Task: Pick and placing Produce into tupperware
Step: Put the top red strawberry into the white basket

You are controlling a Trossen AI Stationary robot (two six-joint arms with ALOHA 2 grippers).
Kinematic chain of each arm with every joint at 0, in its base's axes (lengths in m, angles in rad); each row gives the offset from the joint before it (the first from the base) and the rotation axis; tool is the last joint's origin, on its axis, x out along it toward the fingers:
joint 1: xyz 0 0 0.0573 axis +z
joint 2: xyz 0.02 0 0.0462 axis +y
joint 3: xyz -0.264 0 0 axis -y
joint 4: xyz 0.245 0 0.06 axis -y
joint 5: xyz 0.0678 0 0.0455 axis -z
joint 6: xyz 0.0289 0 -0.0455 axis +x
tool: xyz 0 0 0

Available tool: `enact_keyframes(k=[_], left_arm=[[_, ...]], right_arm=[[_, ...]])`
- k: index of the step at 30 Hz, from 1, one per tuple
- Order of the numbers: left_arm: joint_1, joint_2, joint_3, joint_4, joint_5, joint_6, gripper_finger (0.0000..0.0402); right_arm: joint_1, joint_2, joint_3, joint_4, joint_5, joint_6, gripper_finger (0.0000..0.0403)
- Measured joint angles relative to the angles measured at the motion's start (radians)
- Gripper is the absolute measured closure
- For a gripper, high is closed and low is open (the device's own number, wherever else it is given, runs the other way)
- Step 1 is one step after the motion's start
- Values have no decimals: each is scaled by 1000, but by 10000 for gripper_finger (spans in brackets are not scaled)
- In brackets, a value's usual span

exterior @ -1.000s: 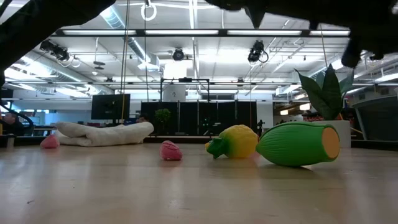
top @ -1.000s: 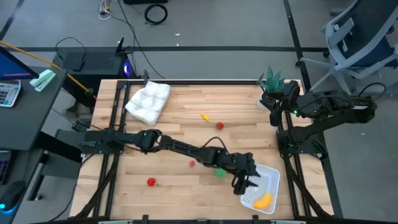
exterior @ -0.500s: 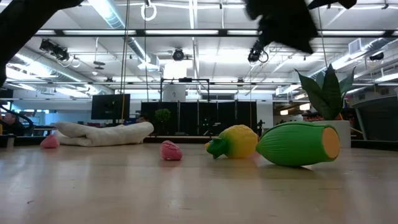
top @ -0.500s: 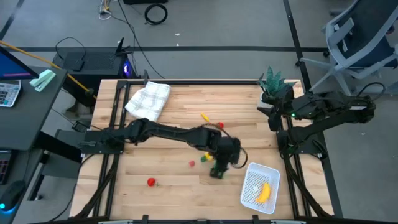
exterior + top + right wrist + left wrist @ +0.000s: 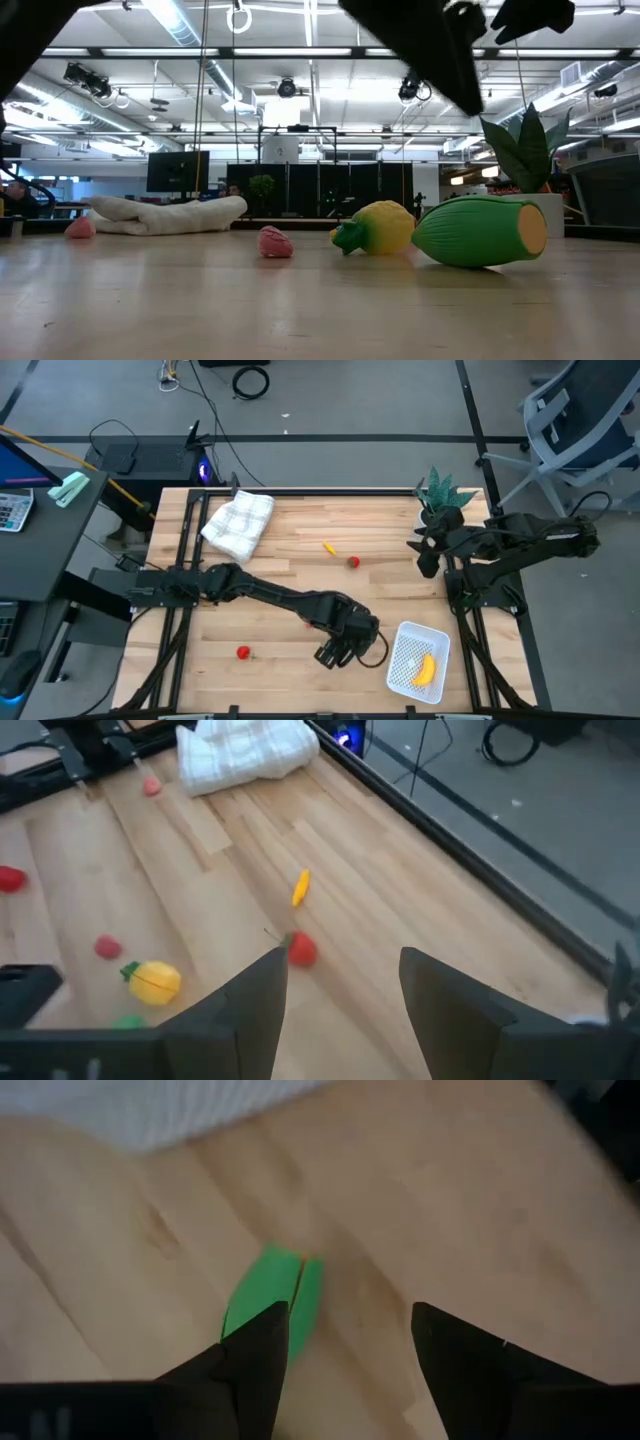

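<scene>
Your left claw (image 5: 338, 650) hangs low over the desk (image 5: 290, 550), just beside the basket (image 5: 404, 651) on the side toward the cloth (image 5: 238, 523). Its fingers (image 5: 255, 1360) stand apart with nothing between them, and its wrist view shows the green piece (image 5: 272, 1304) on the wood just ahead of the tips, untouched. The banana (image 5: 426, 669) lies inside the basket, at the end farthest from the cloth.

Your right claw (image 5: 424, 552) waits at the desk edge just beside the plant (image 5: 440, 490); its fingers (image 5: 250, 1005) are half open and empty.

Between the basket and the cloth, near the desk's middle, you have a small orange piece (image 5: 329, 547) and a red piece (image 5: 353, 562) close together. Another red piece (image 5: 243, 652) sits well away from the basket, toward the left arm's base. The right wrist view also gives you the yellow pepper (image 5: 153, 979) with a pink piece (image 5: 106, 947) close by it; in the low view the pepper (image 5: 375, 227) sits just beside the green piece (image 5: 480, 232).
</scene>
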Motion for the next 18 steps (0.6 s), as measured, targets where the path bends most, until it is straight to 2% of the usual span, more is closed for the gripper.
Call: enact_keyframes(k=[6,9,13,18], left_arm=[[15,14,2,6,-34,-38,182],[23,12,2,8,-95,-102,183],[44,-4,9,-12,-164,-256,185],[65,-46,6,-135,-166,-431,184]], right_arm=[[0,5,-26,1,-90,97,199],[3,25,-28,1,-232,93,199],[3,71,-28,0,-438,-64,199],[2,141,-28,19,-428,-178,199]])
